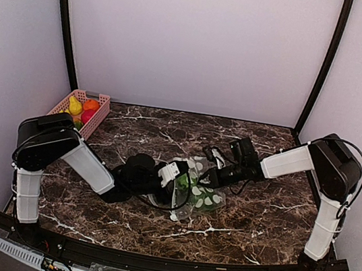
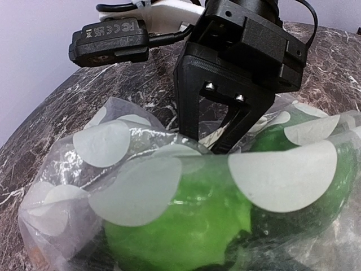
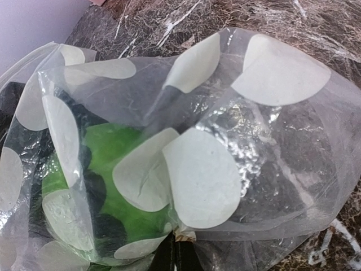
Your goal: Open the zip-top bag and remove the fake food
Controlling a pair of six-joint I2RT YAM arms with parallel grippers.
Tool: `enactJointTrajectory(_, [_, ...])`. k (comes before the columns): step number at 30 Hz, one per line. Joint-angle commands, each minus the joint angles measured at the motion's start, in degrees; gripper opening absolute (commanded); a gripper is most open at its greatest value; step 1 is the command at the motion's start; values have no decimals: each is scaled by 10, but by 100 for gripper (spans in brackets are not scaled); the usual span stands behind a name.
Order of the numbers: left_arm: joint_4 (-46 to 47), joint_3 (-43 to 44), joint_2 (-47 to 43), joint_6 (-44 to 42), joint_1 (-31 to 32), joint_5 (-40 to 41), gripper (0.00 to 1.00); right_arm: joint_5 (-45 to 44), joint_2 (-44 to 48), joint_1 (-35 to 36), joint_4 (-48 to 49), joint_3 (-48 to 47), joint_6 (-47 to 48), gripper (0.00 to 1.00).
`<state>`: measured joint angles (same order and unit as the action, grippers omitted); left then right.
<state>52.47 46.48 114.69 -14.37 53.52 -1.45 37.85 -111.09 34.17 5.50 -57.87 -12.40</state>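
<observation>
The zip-top bag (image 1: pixel 200 191) lies crumpled mid-table between both grippers, clear with pale dots on green. It fills the left wrist view (image 2: pixel 186 214) and the right wrist view (image 3: pixel 197 169). My right gripper (image 1: pixel 210 175) is shut on the bag's far edge; its dark fingers (image 3: pixel 181 257) pinch the plastic, and it shows from the left wrist (image 2: pixel 220 145). My left gripper (image 1: pixel 176 176) is at the bag's near side, which is drawn up tight against it and hides its fingers. The fake food (image 1: pixel 82 110) in the bag is green; other yellow, orange, red and green pieces sit in the pink basket, outside the bag.
The pink slotted basket (image 1: pixel 102 113) stands at the back left by the wall. Dark marble table (image 1: pixel 256 222) with a black frame along its near edge. Both forearms reach inward and nearly meet over the middle.
</observation>
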Motion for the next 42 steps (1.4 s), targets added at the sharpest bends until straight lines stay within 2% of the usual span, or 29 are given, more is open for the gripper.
enactJointTrajectory(1, [-32, -8, -27, 10, 2, -19, 63, 49, 23, 20, 16, 26, 2, 0])
enactJointTrajectory(3, [-34, -24, -46, 16, 2, -18, 57, 53, 31, 7, 32, 46, -12, 0])
enactJointTrajectory(7, [-46, -60, -86, 23, 2, -11, 52, 48, 53, -18, 41, 69, -23, 0])
enactJointTrajectory(18, [-79, -153, -209, 33, 4, 5, 51, 31, 94, -75, 43, 114, -32, 0])
enactJointTrajectory(23, [-138, -166, -271, 50, 4, 8, 50, 30, 103, -88, 46, 124, -35, 0])
enactJointTrajectory(30, [-263, -172, -427, 147, -1, 57, 51, 41, 106, -90, 60, 132, -42, 0])
enactJointTrajectory(34, [-350, -140, -486, 186, -39, 76, 52, 46, 103, -90, 63, 129, -45, 0])
enactJointTrajectory(42, [-453, -56, -538, 222, -198, 102, 54, 52, 107, -90, 72, 137, -49, 0])
